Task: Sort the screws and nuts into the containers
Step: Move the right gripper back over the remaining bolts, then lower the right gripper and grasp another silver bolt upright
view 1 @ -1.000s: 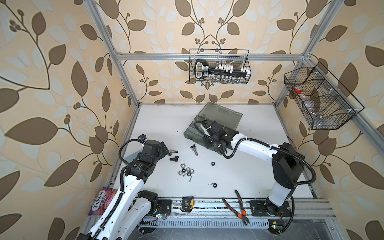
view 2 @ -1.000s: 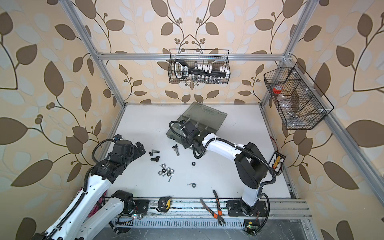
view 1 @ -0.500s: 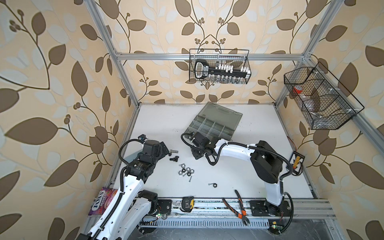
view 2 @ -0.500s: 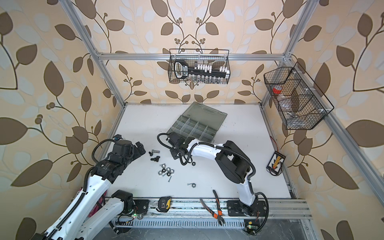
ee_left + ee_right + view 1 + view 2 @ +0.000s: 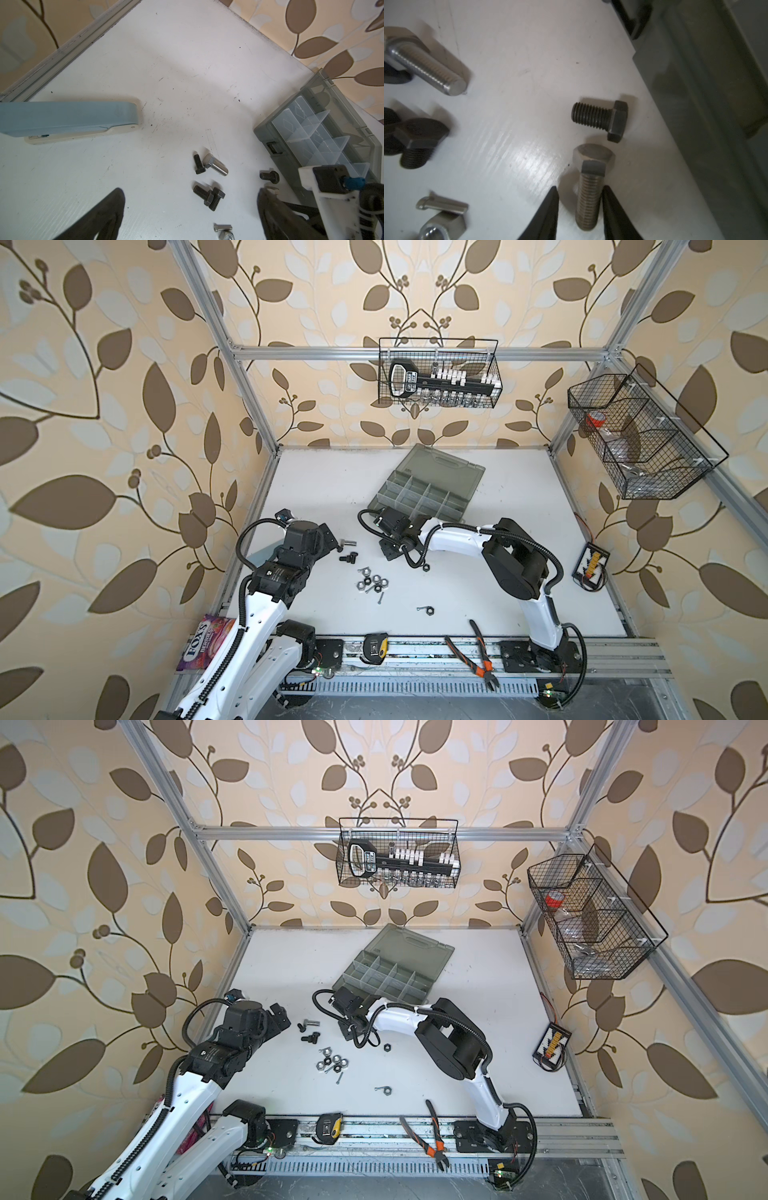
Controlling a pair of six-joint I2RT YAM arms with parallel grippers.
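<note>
Though askew, FOX'S BERRIES packet [image 5: 201, 645]

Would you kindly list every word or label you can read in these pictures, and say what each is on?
"FOX'S BERRIES": on the purple packet, front left.
Label on the black tool rack in the back wire basket: too blurred to read.
No other text is legible.

Beige wallpaper [image 5: 124, 364] printed with brown leaves and pale vines covers every wall in both top views. Silver frame bars [image 5: 311, 351] cross the upper middle and run down the corners. A scuffed white bench [image 5: 332, 481] fills the lower centre. One black wire basket [image 5: 436, 339] hangs at upper centre, a second basket [image 5: 656, 485] at upper right. The light is soft and even.
</note>
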